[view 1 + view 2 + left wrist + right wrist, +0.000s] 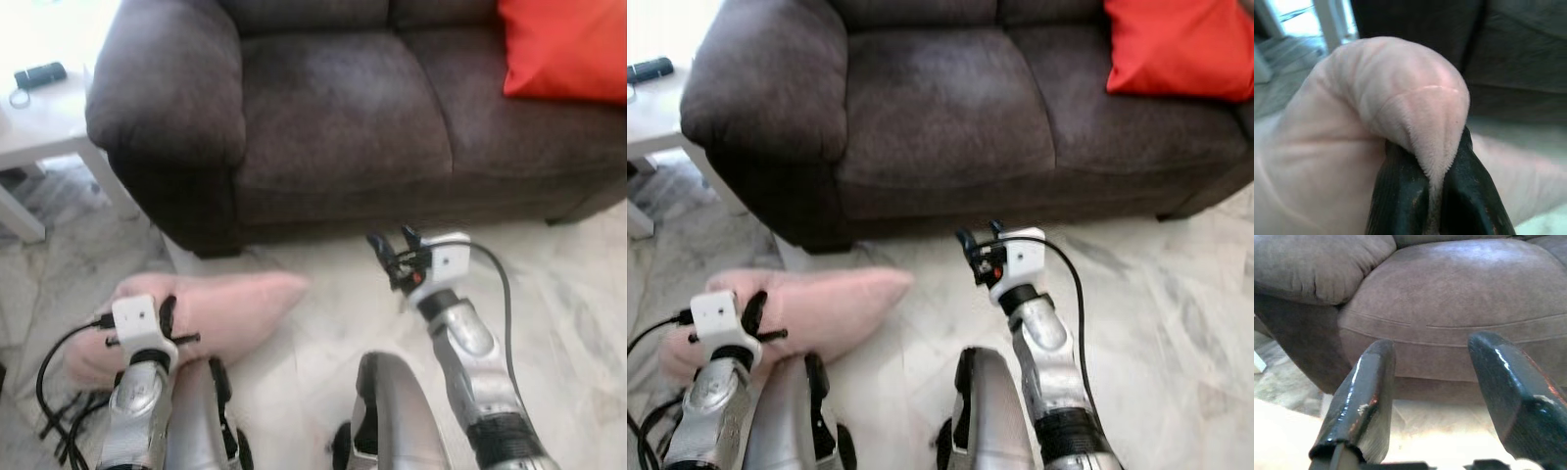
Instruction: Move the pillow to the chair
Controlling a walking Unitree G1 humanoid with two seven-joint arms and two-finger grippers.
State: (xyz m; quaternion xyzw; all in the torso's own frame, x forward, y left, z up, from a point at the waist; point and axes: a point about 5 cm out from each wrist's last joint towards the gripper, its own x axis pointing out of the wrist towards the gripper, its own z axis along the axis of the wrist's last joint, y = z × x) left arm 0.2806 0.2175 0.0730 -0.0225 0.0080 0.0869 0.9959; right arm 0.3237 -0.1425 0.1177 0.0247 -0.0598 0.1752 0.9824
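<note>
The left gripper (1432, 196) pinches a fold of the soft pink plush pillow (225, 313) above the marble floor (568, 313), while the right gripper (1430, 396) hangs spread before the dark brown sofa (333, 117).

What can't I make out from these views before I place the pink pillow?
- Pink pillow: its near end is hidden behind the left arm in the eye views; the left wrist view is too close, showing just a fold pinched in the left claw.
- Red cushion: cut off by the eye views' top and right edges.
- Dark object on the white side table: too small to identify.
</note>
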